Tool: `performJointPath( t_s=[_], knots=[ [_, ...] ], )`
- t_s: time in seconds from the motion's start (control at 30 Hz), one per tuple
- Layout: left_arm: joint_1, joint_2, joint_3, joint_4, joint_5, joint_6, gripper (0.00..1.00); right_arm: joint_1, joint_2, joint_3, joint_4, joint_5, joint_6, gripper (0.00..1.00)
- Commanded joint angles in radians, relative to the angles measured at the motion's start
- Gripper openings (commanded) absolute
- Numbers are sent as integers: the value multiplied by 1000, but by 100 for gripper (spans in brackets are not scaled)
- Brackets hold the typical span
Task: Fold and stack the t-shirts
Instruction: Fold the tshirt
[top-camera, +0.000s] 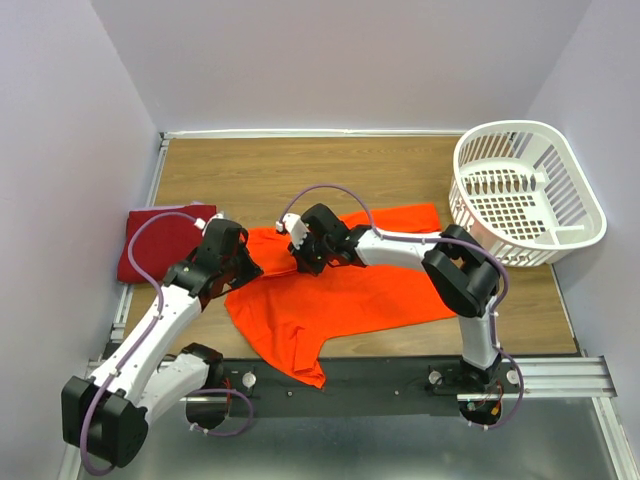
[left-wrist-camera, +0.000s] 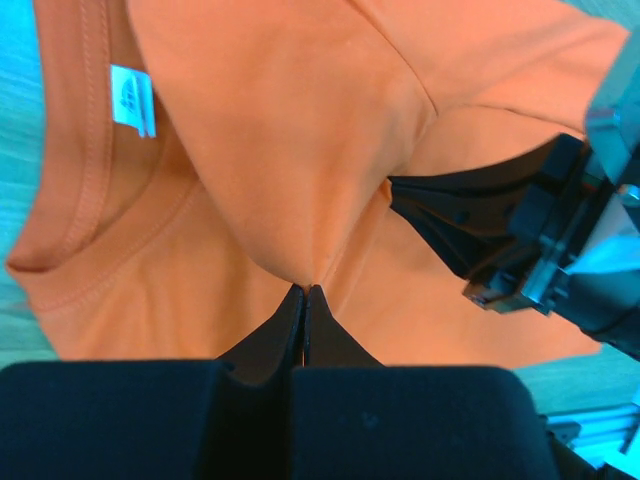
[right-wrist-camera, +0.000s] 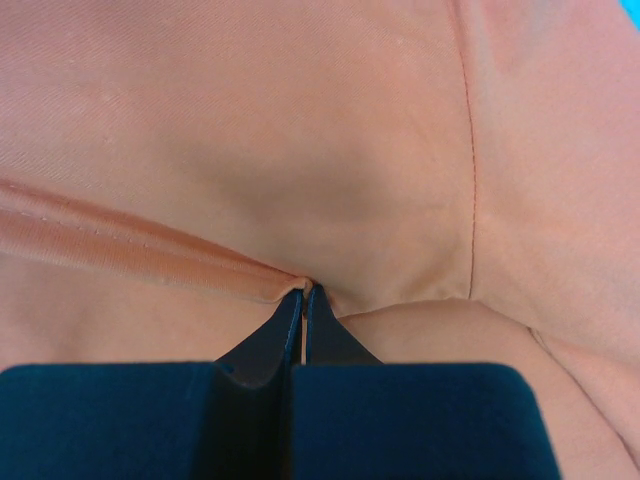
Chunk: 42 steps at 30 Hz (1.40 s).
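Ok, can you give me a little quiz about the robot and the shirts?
1. True or false: the left gripper and the right gripper both pinch the orange shirt.
2. Where is the dark red shirt? A: hanging from the right gripper. B: lying at the left side of the table. C: under the orange shirt.
3. What colour is the orange shirt's neck label?

Key: 1 true. 2 B. 3 white.
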Motion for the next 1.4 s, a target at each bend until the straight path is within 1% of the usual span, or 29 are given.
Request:
performJointPath(
  t_s=[0.0, 0.3, 0.43, 0.5, 0.57, 0.63, 0.67, 0.7, 0.73, 0.77, 0.8, 0.83, 0.9, 0.93, 0.97, 1.0, 1.03, 1.07, 1.1, 1.13, 1.2, 1.23, 1.3, 1.33, 1.37],
  knots=[
    [-16, -47, -12, -54, -51, -67, 0, 6, -45, -26, -28, 49, -27, 4],
    [-39, -34, -106, -19, -61, -84, 2, 7, -33, -41, -44, 51, -41, 4],
    [-54, -30, -146, 4, -37, -101, 3, 6, -22, -47, -59, 60, -48, 5],
    [-63, -34, -152, 7, -37, -108, 3, 6, -24, -47, -64, 74, -50, 7],
    [-66, -39, -149, 6, -42, -110, 7, 4, -34, -45, -71, 78, -52, 13],
    [-66, -51, -140, 3, -44, -118, 15, 6, -47, -39, -91, 98, -52, 28],
    [-66, -57, -136, 1, -45, -118, 20, 6, -65, -33, -99, 121, -52, 39],
    [-66, -62, -132, 1, -45, -116, 28, 3, -83, -32, -105, 135, -53, 43],
    [-66, -71, -117, 1, -59, -110, 40, -2, -97, -33, -116, 149, -55, 47],
    [-65, -73, -103, -8, -73, -109, 44, -8, -131, -36, -117, 164, -55, 51],
    [-66, -73, -71, -14, -86, -102, 48, -25, -148, -39, -119, 196, -53, 52],
    [-66, -68, -52, -22, -131, -89, 57, -39, -165, -44, -124, 213, -49, 54],
    [-65, -57, -20, -24, -191, -67, 60, -69, -209, -50, -127, 260, -39, 54],
    [-62, -36, 6, -19, -250, -55, 62, -109, -221, -58, -127, 300, -24, 54],
    [-43, -19, 17, -1, -277, -14, 62, -131, -229, -59, -127, 322, -16, 54],
    [-29, -1, 34, 16, -300, 9, 62, -184, -234, -61, -127, 354, -4, 53],
    [-13, 48, 40, 38, -326, 42, 62, -212, -241, -64, -125, 373, 19, 53],
    [33, 77, 48, 86, -330, 72, 62, -238, -243, -64, -125, 392, 30, 51],
    [55, 141, 63, 111, -335, 129, 61, -287, -240, -62, -127, 429, 56, 50],
    [76, 178, 72, 165, -340, 154, 60, -310, -237, -59, -125, 446, 68, 49],
    [133, 252, 94, 212, -346, 222, 58, -353, -226, -55, -125, 478, 89, 48],
    [148, 330, 115, 235, -359, 238, 58, -390, -220, -52, -127, 501, 111, 47],
    [173, 410, 150, 280, -360, 273, 57, -427, -197, -41, -125, 514, 132, 45],
    [190, 486, 190, 291, -364, 299, 56, -454, -188, -38, -127, 529, 160, 44],
    [196, 524, 213, 297, -370, 306, 56, -468, -171, -33, -127, 532, 171, 42]
  ],
)
